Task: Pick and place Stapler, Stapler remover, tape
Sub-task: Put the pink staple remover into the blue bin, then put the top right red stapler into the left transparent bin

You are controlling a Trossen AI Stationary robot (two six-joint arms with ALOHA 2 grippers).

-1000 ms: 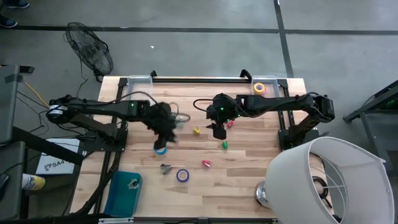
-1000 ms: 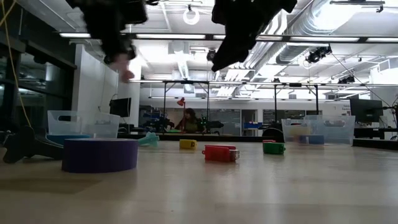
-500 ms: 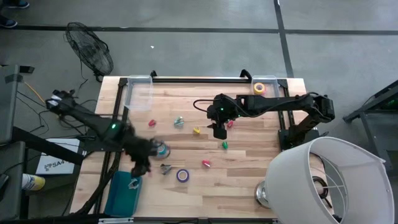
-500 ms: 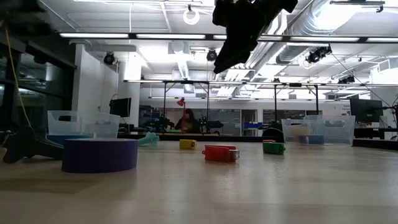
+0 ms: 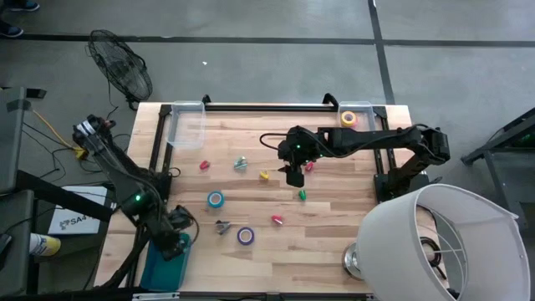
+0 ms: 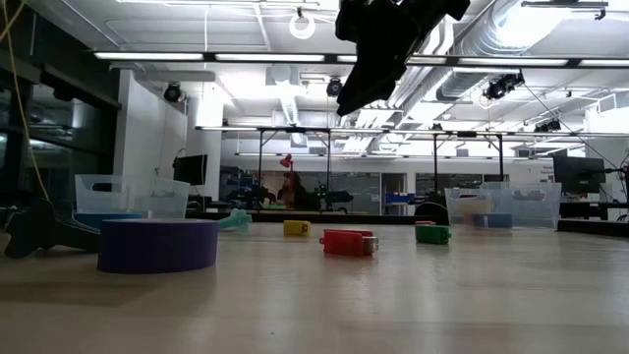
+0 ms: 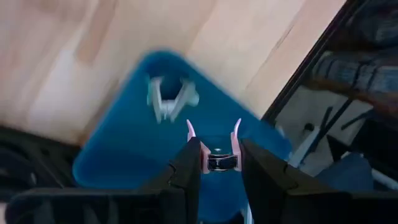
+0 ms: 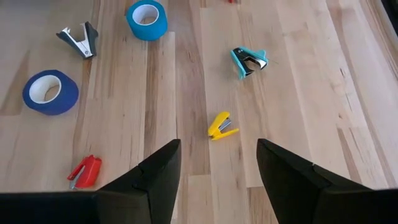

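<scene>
My left gripper (image 5: 173,240) hangs over the blue bin (image 5: 155,269) at the table's near-left corner, shut on a pink staple remover (image 7: 220,160). A pale staple remover (image 7: 170,99) lies in that bin. My right gripper (image 5: 294,176) hovers open above the table's middle, over the yellow stapler (image 8: 222,126). On the wood lie a blue tape roll (image 5: 216,199), a purple tape roll (image 5: 245,236), a teal staple remover (image 5: 241,164), a grey staple remover (image 5: 222,226), and red (image 5: 203,165), green (image 5: 302,195) and pink (image 5: 277,220) staplers. My left gripper pinches the pink staple remover by its body (image 7: 221,163) between the two fingers, coming from above and pointing down. Its two pink prongs (image 7: 189,129) stick out past the fingertips. The remover is lifted clear above the blue bin's floor.
A clear bin (image 5: 185,123) stands at the far-left corner and another with a yellow tape roll (image 5: 349,118) at the far-right. A white lampshade (image 5: 435,242) overhangs the near-right corner. Bare wood lies along the near edge (image 5: 301,267).
My left arm has swung from the table's middle, above the blue tape roll, toward the near-left corner, carrying the pink staple remover over the blue bin. The red stapler and teal staple remover it covered now show. My right arm kept still.
</scene>
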